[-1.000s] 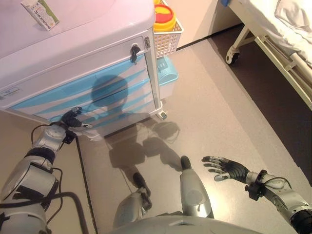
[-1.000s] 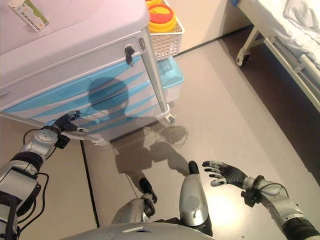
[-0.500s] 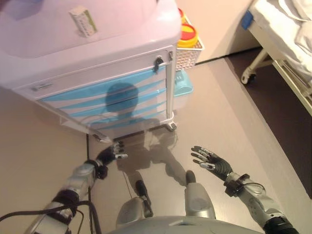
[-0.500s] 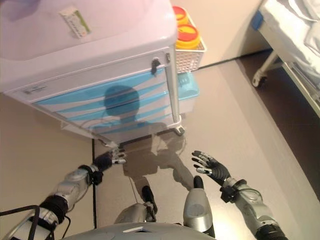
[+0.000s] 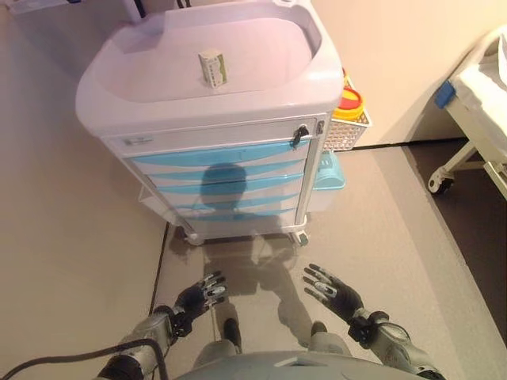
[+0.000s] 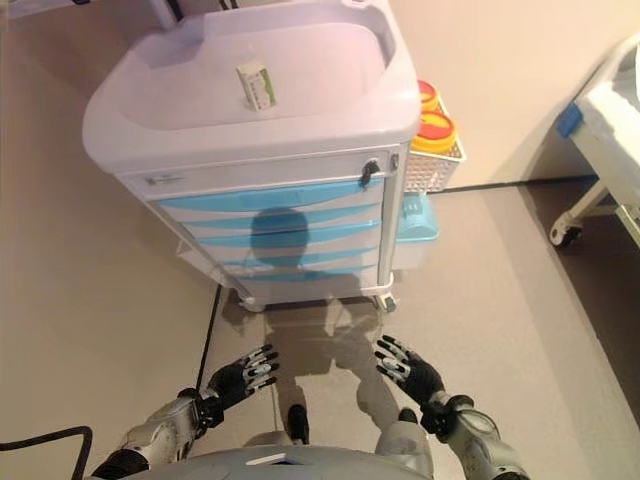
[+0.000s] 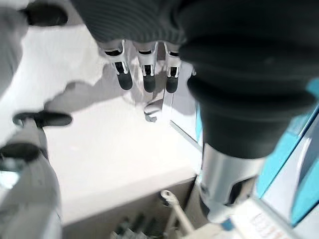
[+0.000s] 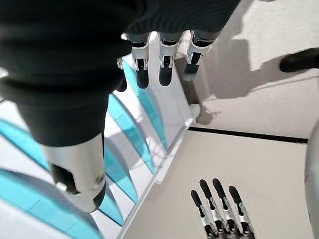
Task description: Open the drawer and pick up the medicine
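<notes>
A white medical cart [image 5: 238, 87] stands ahead with several blue-fronted drawers [image 5: 230, 170], all shut. A small white and green medicine box [image 5: 212, 66] lies on the cart's top. My left hand [image 5: 202, 294] is open and empty, low over the floor in front of the cart and apart from it. My right hand [image 5: 333, 290] is open and empty beside it, at the same height. The left wrist view shows straight fingers [image 7: 144, 69] over the floor. The right wrist view shows straight fingers [image 8: 162, 59] toward the drawers [image 8: 134, 134].
A white basket [image 5: 348, 127] with yellow-lidded containers hangs on the cart's right side, above a light blue bin [image 5: 326, 170]. A bed [image 5: 483, 103] on castors stands at the far right. A wall runs behind the cart.
The camera has pulled back, so the whole cart shows. My left hand has left the cart's lower drawer corner and now hangs in front. My right hand has moved toward the middle.
</notes>
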`<state>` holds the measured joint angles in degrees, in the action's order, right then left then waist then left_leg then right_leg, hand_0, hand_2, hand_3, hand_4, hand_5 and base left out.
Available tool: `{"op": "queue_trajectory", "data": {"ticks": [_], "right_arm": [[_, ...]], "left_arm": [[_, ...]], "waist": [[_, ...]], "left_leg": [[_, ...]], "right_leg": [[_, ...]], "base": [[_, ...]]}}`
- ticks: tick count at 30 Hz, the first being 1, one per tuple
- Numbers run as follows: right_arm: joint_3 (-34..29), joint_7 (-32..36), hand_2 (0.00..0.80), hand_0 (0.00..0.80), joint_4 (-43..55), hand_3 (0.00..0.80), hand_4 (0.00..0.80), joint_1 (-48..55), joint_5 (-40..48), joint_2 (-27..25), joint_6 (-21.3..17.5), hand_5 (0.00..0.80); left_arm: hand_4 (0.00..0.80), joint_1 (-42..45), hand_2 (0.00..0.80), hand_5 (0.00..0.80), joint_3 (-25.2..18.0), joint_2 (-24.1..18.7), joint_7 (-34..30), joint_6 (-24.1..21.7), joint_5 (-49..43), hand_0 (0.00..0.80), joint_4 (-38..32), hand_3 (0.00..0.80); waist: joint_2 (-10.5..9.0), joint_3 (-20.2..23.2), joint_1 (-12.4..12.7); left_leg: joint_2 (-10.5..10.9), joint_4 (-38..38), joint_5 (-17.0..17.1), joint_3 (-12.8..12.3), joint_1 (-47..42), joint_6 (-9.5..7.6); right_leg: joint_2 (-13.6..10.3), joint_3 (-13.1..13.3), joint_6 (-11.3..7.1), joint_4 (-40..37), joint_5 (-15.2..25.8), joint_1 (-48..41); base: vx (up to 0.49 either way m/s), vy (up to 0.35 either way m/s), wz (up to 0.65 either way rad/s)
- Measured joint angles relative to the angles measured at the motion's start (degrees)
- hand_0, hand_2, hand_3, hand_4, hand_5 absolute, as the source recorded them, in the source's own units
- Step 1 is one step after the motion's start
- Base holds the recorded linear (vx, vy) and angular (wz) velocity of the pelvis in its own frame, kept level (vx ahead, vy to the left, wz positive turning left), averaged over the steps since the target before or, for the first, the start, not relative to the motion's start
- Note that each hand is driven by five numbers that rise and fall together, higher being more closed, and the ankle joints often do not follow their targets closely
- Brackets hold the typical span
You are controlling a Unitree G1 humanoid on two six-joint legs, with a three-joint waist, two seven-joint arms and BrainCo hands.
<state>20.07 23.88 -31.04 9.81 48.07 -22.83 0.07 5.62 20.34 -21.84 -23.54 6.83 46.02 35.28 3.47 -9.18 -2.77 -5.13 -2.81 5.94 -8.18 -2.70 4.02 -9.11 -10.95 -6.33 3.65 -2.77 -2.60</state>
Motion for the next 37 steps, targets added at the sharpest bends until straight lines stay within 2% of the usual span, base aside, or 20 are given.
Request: {"op": "queue_trajectory", "data": {"ticks": [6,12,21,26,37], "right_arm": [[0.0,-0.1,0.0,0.0,-7.8,0.0,0.0,-0.2,0.8,3.5,0.0,0.0],[-0.1,0.0,0.0,0.0,-12.2,0.0,0.0,-1.0,2.6,5.9,-0.1,0.0],[-0.1,3.3,0.0,0.0,-15.8,0.0,0.0,-1.2,6.1,6.4,-1.6,0.0],[-0.1,4.1,0.0,0.0,-17.5,0.0,0.0,-1.4,6.5,6.5,-1.6,0.0],[-0.2,5.3,0.0,0.0,-19.2,0.0,0.0,-1.7,6.5,7.6,-1.6,0.0]], "left_arm": [[0.0,1.5,0.0,0.0,0.0,2.5,-1.1,0.0,3.0,0.0,2.7,0.0],[0.0,2.1,0.0,0.0,-0.1,4.6,-2.2,-0.7,3.7,0.0,6.7,0.0],[0.0,1.7,0.0,0.0,-0.2,6.0,-3.8,-1.9,4.1,0.0,10.7,0.0],[0.0,1.7,0.0,0.0,-0.2,7.1,-4.7,-2.1,4.1,0.0,12.5,0.0],[0.0,1.7,0.0,0.0,-0.4,7.9,-4.8,-2.2,4.1,0.0,14.1,0.0]], "waist": [[-0.26,2.0,1.6],[-1.13,3.0,1.9],[-1.66,3.8,2.5],[-1.14,4.7,2.6],[-1.44,5.4,2.6]], "left_leg": [[0.0,-1.8,0.6,0.8,-1.0,0.17],[-0.2,-2.2,0.8,1.8,-1.0,0.56],[-0.9,-2.3,1.0,2.5,-1.3,0.96],[-1.0,-2.3,1.0,2.7,-1.1,1.0],[-1.0,-2.2,1.0,2.7,-1.2,1.07]], "right_leg": [[0.3,-1.2,-0.14,-2.6,0.6,-2.0],[0.9,-2.4,0.15,-3.7,0.8,-3.1],[1.7,-3.9,0.45,-4.9,1.0,-4.8],[1.8,-3.9,0.49,-5.2,1.0,-4.8],[1.9,-4.0,0.61,-5.6,1.2,-5.1]], "base": [[-0.042,-0.026,0.09],[-0.036,-0.027,0.09],[-0.034,-0.017,0.07],[-0.009,-0.007,0.02],[0.0,0.0,0.0]]}}
